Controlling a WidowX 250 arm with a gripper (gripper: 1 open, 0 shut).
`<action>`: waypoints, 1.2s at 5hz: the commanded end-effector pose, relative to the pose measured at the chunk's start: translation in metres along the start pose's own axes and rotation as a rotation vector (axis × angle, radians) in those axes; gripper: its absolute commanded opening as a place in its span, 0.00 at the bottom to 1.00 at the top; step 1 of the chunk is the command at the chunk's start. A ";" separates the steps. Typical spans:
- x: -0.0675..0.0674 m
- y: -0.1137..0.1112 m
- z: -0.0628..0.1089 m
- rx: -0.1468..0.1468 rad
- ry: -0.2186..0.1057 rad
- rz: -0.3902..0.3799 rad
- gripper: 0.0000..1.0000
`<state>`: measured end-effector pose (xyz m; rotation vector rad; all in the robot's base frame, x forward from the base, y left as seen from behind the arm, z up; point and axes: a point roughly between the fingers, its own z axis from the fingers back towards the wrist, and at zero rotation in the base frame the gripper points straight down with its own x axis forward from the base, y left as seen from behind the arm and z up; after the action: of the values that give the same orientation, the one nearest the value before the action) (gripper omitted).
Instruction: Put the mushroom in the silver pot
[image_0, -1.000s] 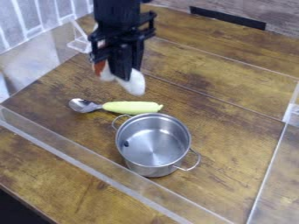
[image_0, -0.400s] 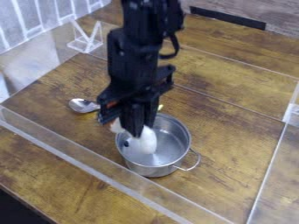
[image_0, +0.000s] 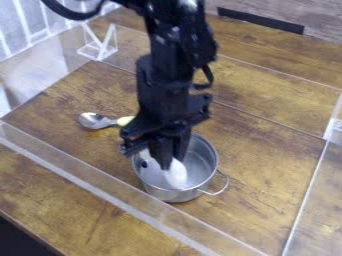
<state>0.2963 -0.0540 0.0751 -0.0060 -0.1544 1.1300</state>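
And here's the wooden table (image_0: 267, 143) with the big dark arm (image_0: 177, 60) reaching in from twelve o'clock, and it has just swung down towards six, right over the pot! The gripper (image_0: 158, 150) has come along with it, fingers pressed in on the mushroom (image_0: 166, 169), no wide spread there, that looks like a proper pinch. Below it sits the pot (image_0: 203, 188), upright, one wire handle out at four o'clock, and it hasn't budged. The mushroom, well up towards eleven from the pot a moment ago, now has its pale stem showing across the pot's mouth, just below centre, towards seven. Is it below the rim? Can't tell from this angle; the gripper hides the top of it. So the carry looks all but done, and what's left, I'd say, is to settle it inside and let go; release too near the edge and it could tip out. Out at ten, the spoon (image_0: 94, 121) lies undisturbed, the yellow-green piece (image_0: 126, 122) beside it partly covered by the gripper.
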 end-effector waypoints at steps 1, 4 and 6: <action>-0.001 -0.008 0.002 -0.069 -0.040 -0.094 0.00; -0.005 0.001 -0.018 -0.126 -0.157 -0.178 0.00; -0.005 -0.001 -0.015 -0.119 -0.251 -0.248 0.00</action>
<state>0.2939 -0.0529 0.0473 0.0776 -0.3984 0.8780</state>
